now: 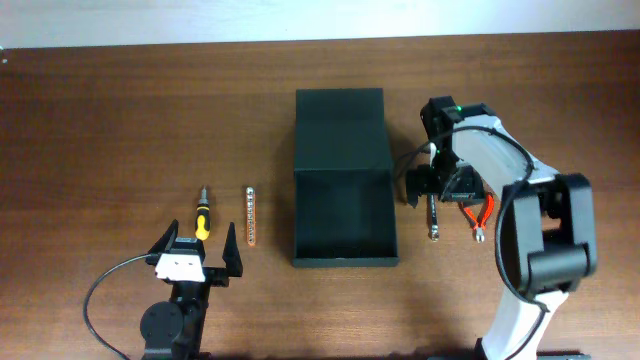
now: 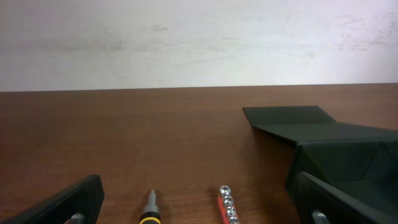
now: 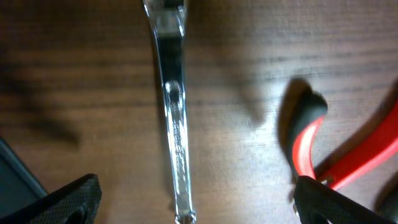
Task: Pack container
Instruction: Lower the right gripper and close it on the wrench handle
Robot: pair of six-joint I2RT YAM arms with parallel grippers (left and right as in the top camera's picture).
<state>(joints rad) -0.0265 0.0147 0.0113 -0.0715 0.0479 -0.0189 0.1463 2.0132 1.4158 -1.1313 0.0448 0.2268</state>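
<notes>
Overhead: container (image 1: 343, 190) sits mid-table, lid folded back, nothing inside (ready for loading). Left gripper (image 1: 196, 248) is fully spread and empty, just short of the screwdriver (image 1: 203, 216).
Left wrist: screwdriver lies between the fingers, likely staged for pickup.
Right wrist: right gripper (image 3: 199, 205) gapes wide, empty, straddling the wrench (image 3: 174, 124) beside the pliers (image 3: 311, 149), probably its target.

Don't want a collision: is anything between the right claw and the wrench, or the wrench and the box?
Nothing visible: the wrench lies bare under the open right claw, next to the open box.
</notes>
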